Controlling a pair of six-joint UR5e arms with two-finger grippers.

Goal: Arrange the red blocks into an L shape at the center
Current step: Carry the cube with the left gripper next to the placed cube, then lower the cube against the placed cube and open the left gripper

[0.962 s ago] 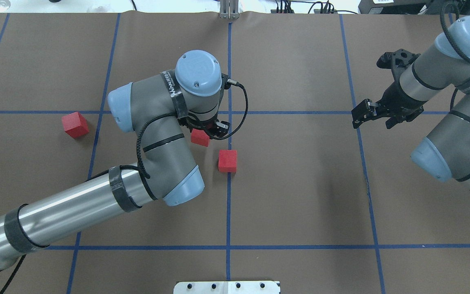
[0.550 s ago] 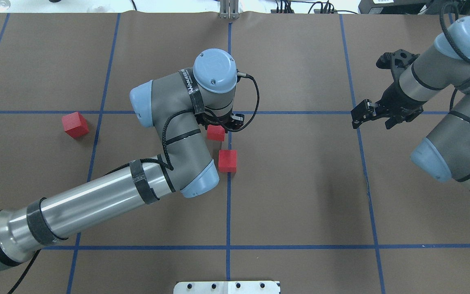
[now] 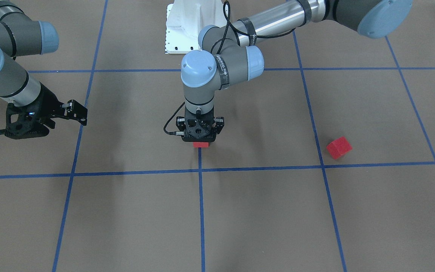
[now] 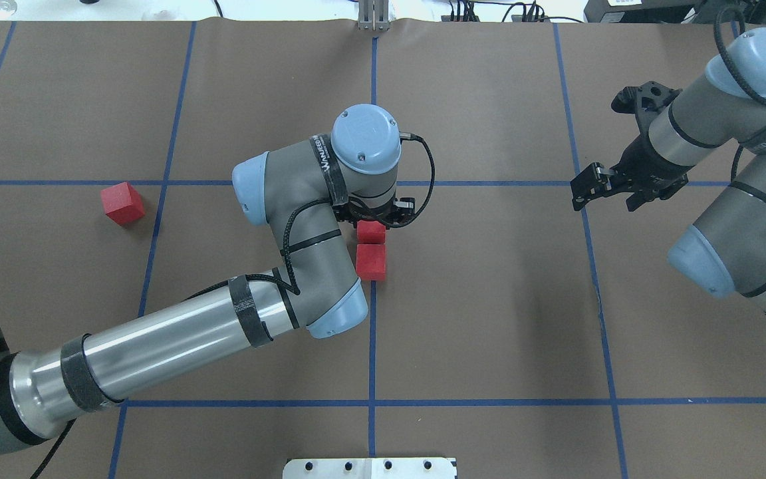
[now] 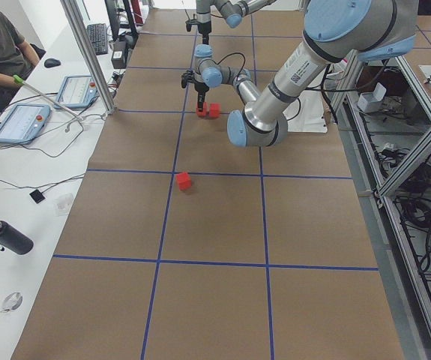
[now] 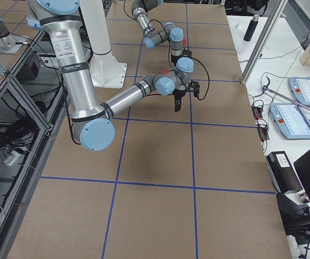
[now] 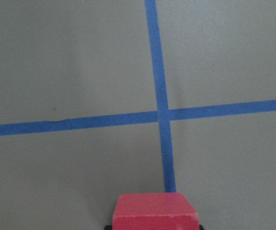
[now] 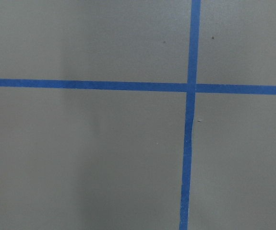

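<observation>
My left gripper (image 4: 374,221) is shut on a red block (image 4: 371,230) and holds it low over the central blue tape line (image 4: 372,332). The held block sits just beyond a second red block (image 4: 371,261) on that line, almost touching it. The left wrist view shows the held block (image 7: 156,212) at the bottom edge. In the front view the left gripper (image 3: 199,136) hides the second block, and only the held block's edge (image 3: 201,144) shows. A third red block (image 4: 122,203) lies alone far to the left. My right gripper (image 4: 601,189) is open and empty at the right.
The white robot base plate (image 4: 370,468) is at the near edge. The left arm's long forearm (image 4: 157,346) crosses the near-left squares. A metal bracket (image 4: 373,16) stands at the far edge on the central line.
My left gripper has carried its red block to the right and slightly nearer, from left of the central line to right behind the second block. The right arm has barely moved.
</observation>
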